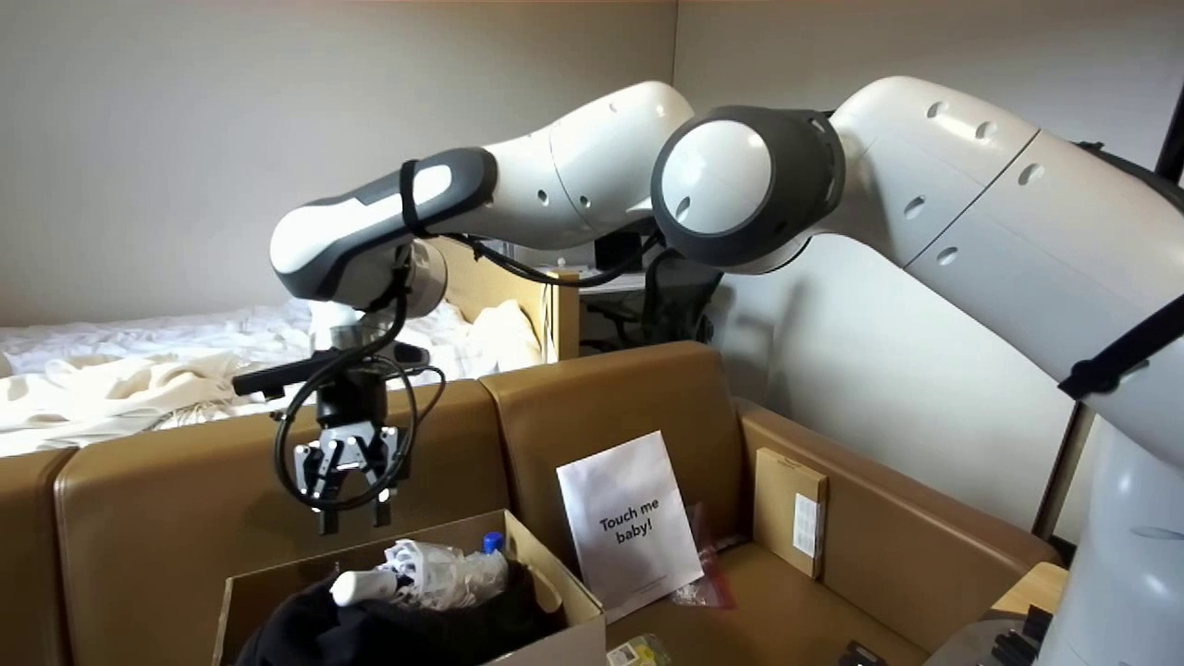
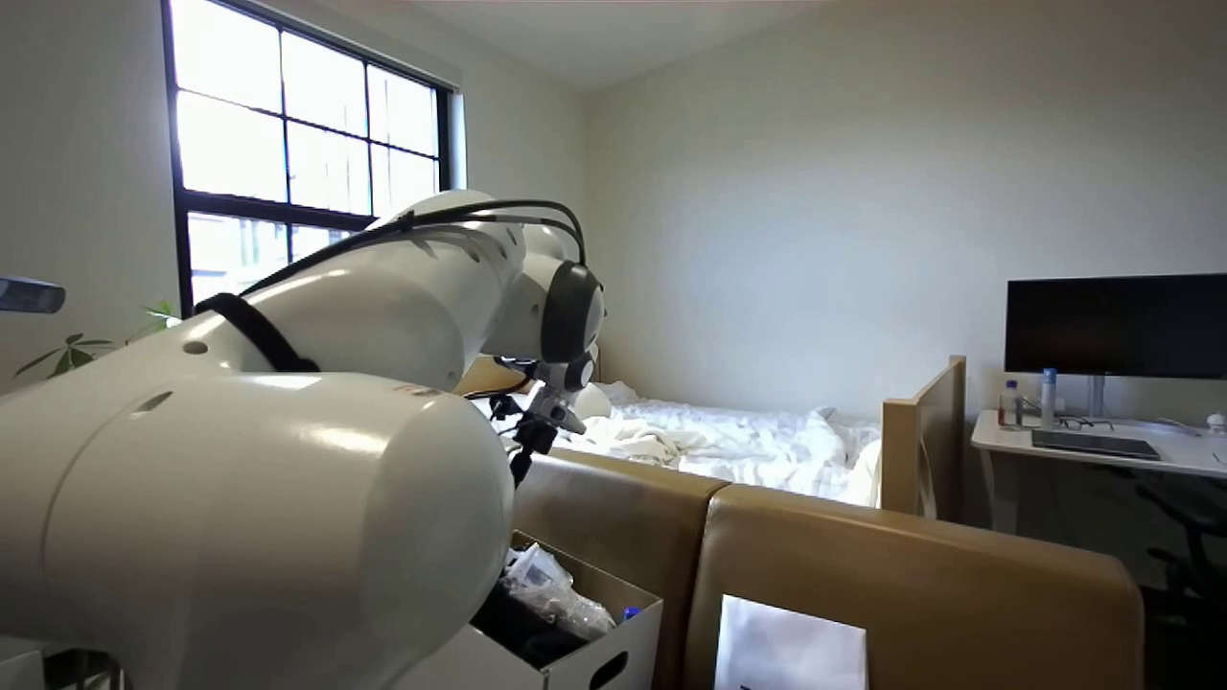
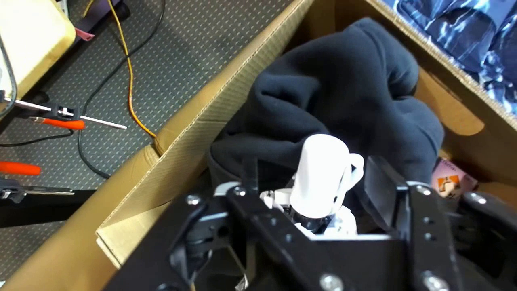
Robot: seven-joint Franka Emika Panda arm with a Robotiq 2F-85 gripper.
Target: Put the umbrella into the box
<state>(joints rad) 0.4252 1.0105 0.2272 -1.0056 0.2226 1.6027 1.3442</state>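
The umbrella [image 1: 453, 575], a folded whitish bundle with a white handle, lies on black cloth inside an open cardboard box [image 1: 569, 638]. The umbrella [image 2: 556, 594] also shows there, with part of the box [image 2: 644, 637] hidden by the arm. In the wrist view the umbrella's white handle [image 3: 322, 173] points up between the fingers in the picture. The box [image 3: 230, 97] is brown corrugated inside; no tall flaps show. My gripper [image 1: 355, 520] is open and empty, pointing down above the box. The open fingers also show in the wrist view [image 3: 315, 174]; the umbrella's body is mostly hidden.
Black cloth [image 3: 351, 93] and a blue cap [image 1: 492, 542] are in the box. A white printed sheet [image 1: 629, 527] leans on the brown couch [image 1: 620, 398]. A flat brown box [image 1: 786, 513] stands right. Cables [image 3: 129, 81] lie on the floor.
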